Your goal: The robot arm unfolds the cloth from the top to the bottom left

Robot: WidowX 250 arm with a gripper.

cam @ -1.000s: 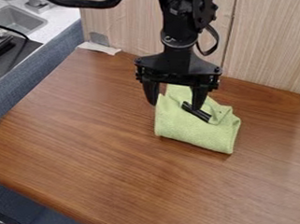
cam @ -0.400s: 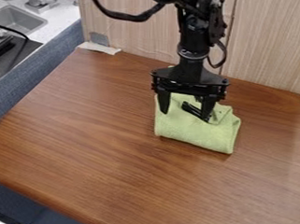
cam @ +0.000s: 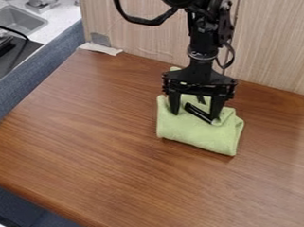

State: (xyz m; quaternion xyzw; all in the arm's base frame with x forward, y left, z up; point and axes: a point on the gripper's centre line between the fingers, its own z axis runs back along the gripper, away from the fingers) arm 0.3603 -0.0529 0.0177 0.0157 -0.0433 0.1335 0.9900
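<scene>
Brown wood-grain table [cam: 86, 137], pale panelled wall [cam: 141, 37] behind, grey sink [cam: 17, 19] nearby — gripper [cam: 195, 111] spread open over green cloth [cam: 200, 133]

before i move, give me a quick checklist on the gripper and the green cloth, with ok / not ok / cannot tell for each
1. Black two-finger gripper positioned over the folded light-green cloth: ok.
2. Fingers spread apart, ready for a grasp: ok.
3. Fingertips at the right height to catch a layer of the cloth: cannot tell; from this angle, contact is unclear.
4. Cloth free of other things: not ok; a slim black bar-like piece lies on it, between the fingers as seen here.
5. Brown wooden table reaching out past the cloth toward the bottom left: ok.
</scene>
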